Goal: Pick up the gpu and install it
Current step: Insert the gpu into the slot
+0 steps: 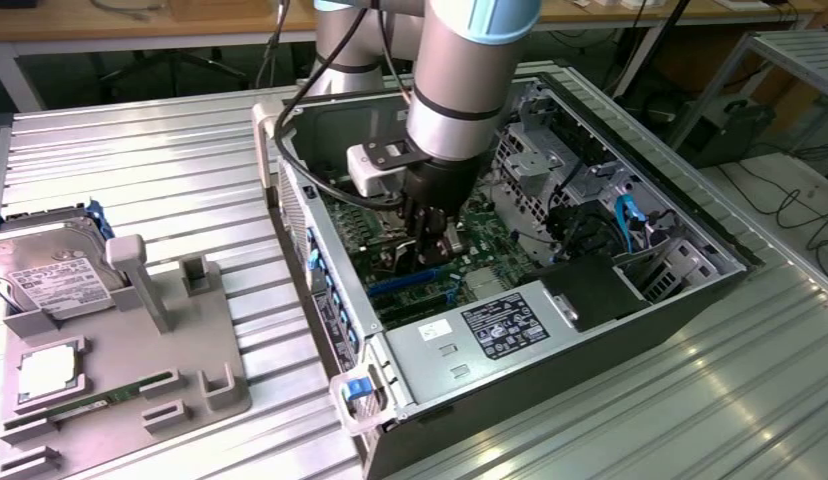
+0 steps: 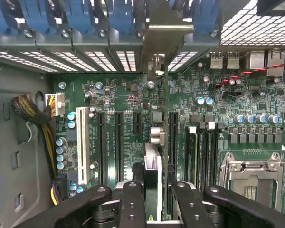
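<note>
My gripper is reached down inside the open computer case, just above the green motherboard. In the wrist view the gpu shows edge-on as a thin upright card. Its silver bracket lies against the rear slot openings of the case. The black fingers press on either side of the card, so the gripper is shut on it. The card stands over the long black expansion slots, beside the one at its edge. I cannot tell whether it is seated.
A silver power supply with a black label fills the case's near end, and blue cables hang at the exterior view's right. A yellow and black cable bundle lies beside the board. The grey fixture holds a hard drive and a RAM stick.
</note>
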